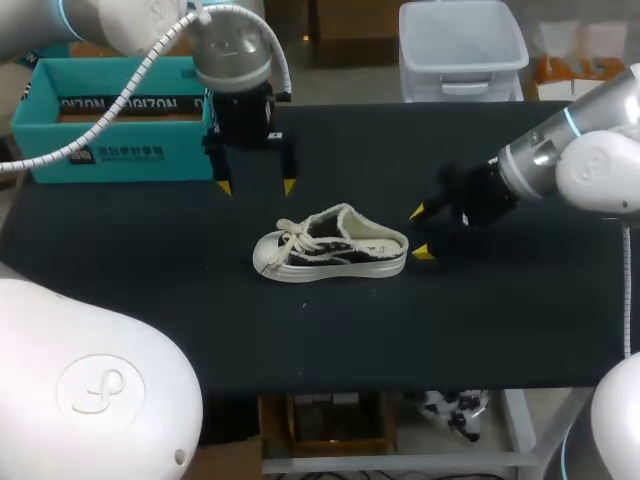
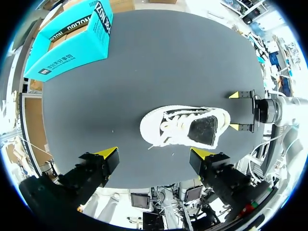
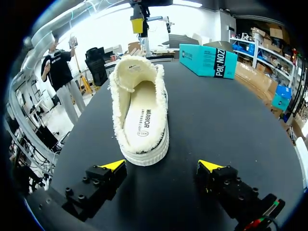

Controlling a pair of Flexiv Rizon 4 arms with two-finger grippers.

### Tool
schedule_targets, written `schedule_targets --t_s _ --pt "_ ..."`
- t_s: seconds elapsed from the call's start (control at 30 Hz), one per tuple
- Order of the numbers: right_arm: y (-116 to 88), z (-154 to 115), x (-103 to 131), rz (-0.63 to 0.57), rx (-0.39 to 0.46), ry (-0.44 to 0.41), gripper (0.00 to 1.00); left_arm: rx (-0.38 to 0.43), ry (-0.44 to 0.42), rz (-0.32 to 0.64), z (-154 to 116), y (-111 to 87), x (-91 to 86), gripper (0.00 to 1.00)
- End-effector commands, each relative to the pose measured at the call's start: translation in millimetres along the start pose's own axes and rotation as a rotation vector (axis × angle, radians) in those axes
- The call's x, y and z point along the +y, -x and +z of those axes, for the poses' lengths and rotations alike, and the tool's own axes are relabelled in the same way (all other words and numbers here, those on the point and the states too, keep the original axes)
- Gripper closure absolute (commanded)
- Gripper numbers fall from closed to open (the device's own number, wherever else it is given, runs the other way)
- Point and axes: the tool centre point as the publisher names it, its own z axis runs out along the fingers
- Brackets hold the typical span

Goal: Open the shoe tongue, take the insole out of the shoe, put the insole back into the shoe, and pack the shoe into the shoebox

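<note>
One shoe (image 1: 330, 243) lies at the middle of the tabletop (image 1: 500, 320), toe toward the left edge, insole (image 3: 142, 118) inside. Both pairs of jaws stand spread and empty (the right just behind the heel). It looks light, its canvas soft; the stiffer rubber sole probably offers the surest hold.
</note>
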Motion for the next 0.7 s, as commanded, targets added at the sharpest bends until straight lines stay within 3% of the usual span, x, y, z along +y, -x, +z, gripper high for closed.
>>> schedule_targets --t_s 0.03,0.43,0.7 --pt "-4 -3 -2 0.000 -0.007 0.013 0.00 -0.008 -0.003 0.005 3 -7.2 1.8 0.00" --pt "-26 12 1 -0.010 -0.013 0.056 0.00 0.000 -0.012 0.023 5 -12.4 7.8 0.00" --pt "-21 19 4 -0.011 -0.030 0.083 0.00 -0.002 -0.019 0.057 4 -14.9 13.1 0.00"
